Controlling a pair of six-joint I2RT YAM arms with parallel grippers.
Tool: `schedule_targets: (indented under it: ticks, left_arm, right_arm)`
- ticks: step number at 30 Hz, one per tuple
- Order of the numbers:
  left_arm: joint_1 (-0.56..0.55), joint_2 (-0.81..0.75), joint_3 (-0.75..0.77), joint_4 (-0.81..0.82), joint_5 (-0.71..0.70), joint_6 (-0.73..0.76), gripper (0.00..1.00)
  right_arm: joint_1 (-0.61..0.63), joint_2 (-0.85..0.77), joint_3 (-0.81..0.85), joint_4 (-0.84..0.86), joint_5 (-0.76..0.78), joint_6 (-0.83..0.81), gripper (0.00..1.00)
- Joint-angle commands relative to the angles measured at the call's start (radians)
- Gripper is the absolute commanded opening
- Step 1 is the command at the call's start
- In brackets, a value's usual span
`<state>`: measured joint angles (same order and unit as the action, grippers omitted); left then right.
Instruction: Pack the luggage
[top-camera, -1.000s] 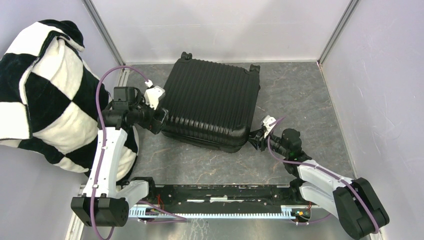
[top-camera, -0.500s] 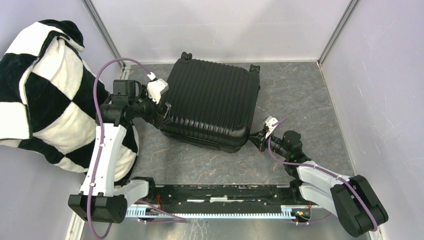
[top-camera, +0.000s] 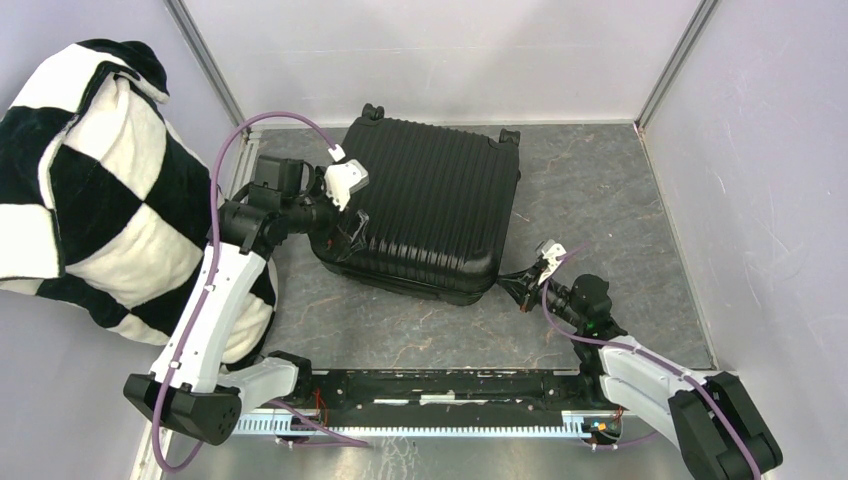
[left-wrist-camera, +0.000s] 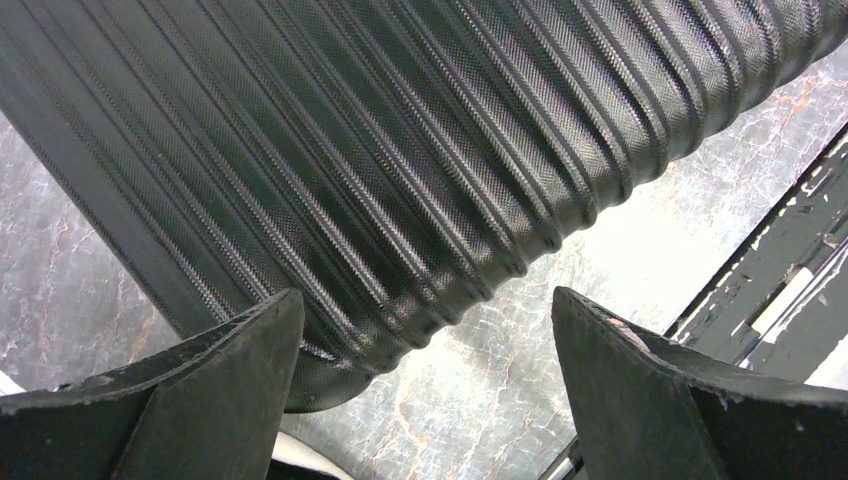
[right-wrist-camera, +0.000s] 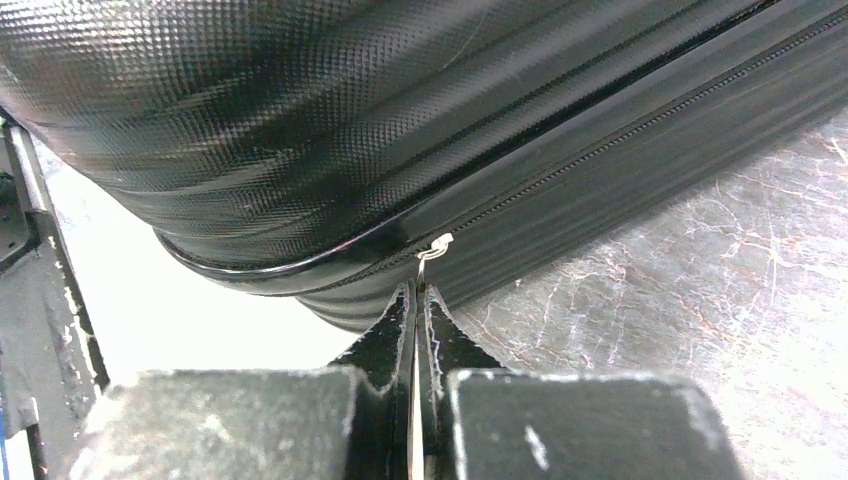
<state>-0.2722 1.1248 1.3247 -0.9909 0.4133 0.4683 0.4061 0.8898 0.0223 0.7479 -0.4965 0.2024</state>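
Now luggage lies under gaping left jaws, its zipper pull pinched in right jaws.

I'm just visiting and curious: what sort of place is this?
Probably a robot test booth: plain walls round a grey tabletop, two robot arms bolted at its near edge, a suitcase to practise on.

**Figure: Placement of the suitcase, blanket and two arms**

In the top view, the suitcase lies flat on the table at the centre of the frame, with its wheels toward the upper edge. The blanket fills the upper left, beyond the table's left border. The left gripper hangs over the suitcase's left edge. The right gripper sits at the suitcase's lower right corner, with the zipper pull between its fingers. The rail carrying both arm bases runs along the bottom of the frame.
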Motion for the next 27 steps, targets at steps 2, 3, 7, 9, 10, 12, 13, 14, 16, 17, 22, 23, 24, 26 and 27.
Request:
schedule_targets:
  ticks: [2,3,7,9,10,12,13,14,16,17,22,23,24,26,27]
  left_arm:
    - [-0.028,0.005,0.038,0.029,-0.033,-0.049,1.00]
    - [-0.029,0.004,0.036,0.030,-0.037,-0.047,1.00]
    - [-0.031,0.001,0.024,0.038,-0.059,-0.058,1.00]
    - [-0.031,-0.001,0.010,0.051,-0.065,-0.069,1.00]
    - [-0.032,-0.001,0.005,0.059,-0.068,-0.075,1.00]
    - [-0.032,0.002,-0.004,0.075,-0.075,-0.089,1.00]
    - [-0.032,0.005,-0.006,0.083,-0.077,-0.095,1.00]
    - [-0.031,0.008,-0.007,0.090,-0.080,-0.102,1.00]
    - [-0.032,0.014,-0.006,0.105,-0.090,-0.116,1.00]
    - [-0.032,0.018,-0.006,0.111,-0.098,-0.123,1.00]
    - [-0.030,0.031,-0.011,0.128,-0.163,-0.124,1.00]
    - [-0.030,0.029,-0.012,0.125,-0.172,-0.115,1.00]
    - [-0.030,0.024,-0.013,0.124,-0.178,-0.108,1.00]
    - [-0.028,0.016,-0.012,0.119,-0.194,-0.097,1.00]
    - [-0.024,0.014,-0.010,0.111,-0.196,-0.095,1.00]
  right_arm:
    - [0.012,0.006,-0.086,0.112,-0.054,0.089,0.00]
    - [0.013,-0.003,-0.091,0.119,-0.058,0.103,0.00]
    - [0.039,-0.122,-0.124,0.065,-0.036,0.110,0.00]
    - [0.055,-0.192,-0.131,0.008,-0.026,0.106,0.00]
    - [0.065,-0.222,-0.132,-0.024,-0.023,0.104,0.00]
    - [0.081,-0.283,-0.136,-0.091,-0.018,0.099,0.00]
    - [0.086,-0.302,-0.141,-0.123,-0.016,0.098,0.00]
    - [0.090,-0.319,-0.143,-0.154,-0.015,0.095,0.00]
    - [0.097,-0.334,-0.150,-0.194,-0.013,0.095,0.00]
    - [0.098,-0.334,-0.152,-0.207,-0.011,0.097,0.00]
    - [0.112,-0.310,-0.140,-0.241,-0.018,0.093,0.00]
    - [0.112,-0.303,-0.123,-0.273,-0.006,0.082,0.00]
    - [0.112,-0.298,-0.106,-0.303,0.014,0.064,0.00]
    - [0.112,-0.286,-0.071,-0.351,0.055,0.046,0.14]
    - [0.112,-0.278,-0.058,-0.358,0.077,0.042,0.21]
